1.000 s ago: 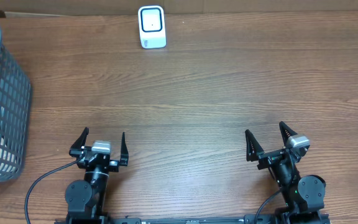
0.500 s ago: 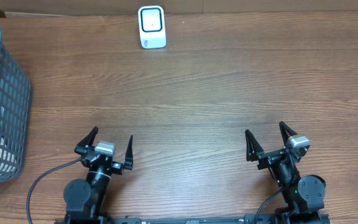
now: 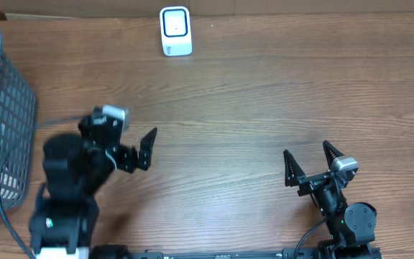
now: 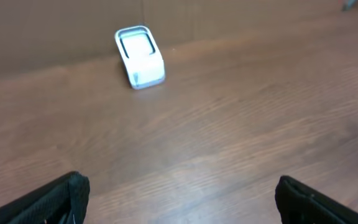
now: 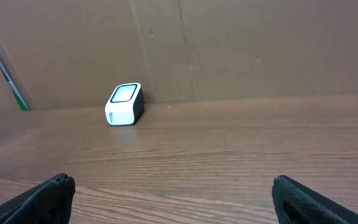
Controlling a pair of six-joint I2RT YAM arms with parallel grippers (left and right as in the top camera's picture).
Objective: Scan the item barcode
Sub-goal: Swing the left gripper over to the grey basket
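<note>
Item: hidden; I think it sits in the basket (image 3: 13, 108), left of both arms.
Nearer: left gripper (image 4: 179, 196), jaws wide, empty.
Far: right gripper (image 3: 307, 150), jaws wide, empty.

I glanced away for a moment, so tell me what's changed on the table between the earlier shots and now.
The left hand lifted from its rest pose near the front edge and twisted to point sideways, its arm leaning toward the basket. It is open and empty; nothing was picked up or released. The right hand, open, the white scanner and the basket stayed put.
</note>
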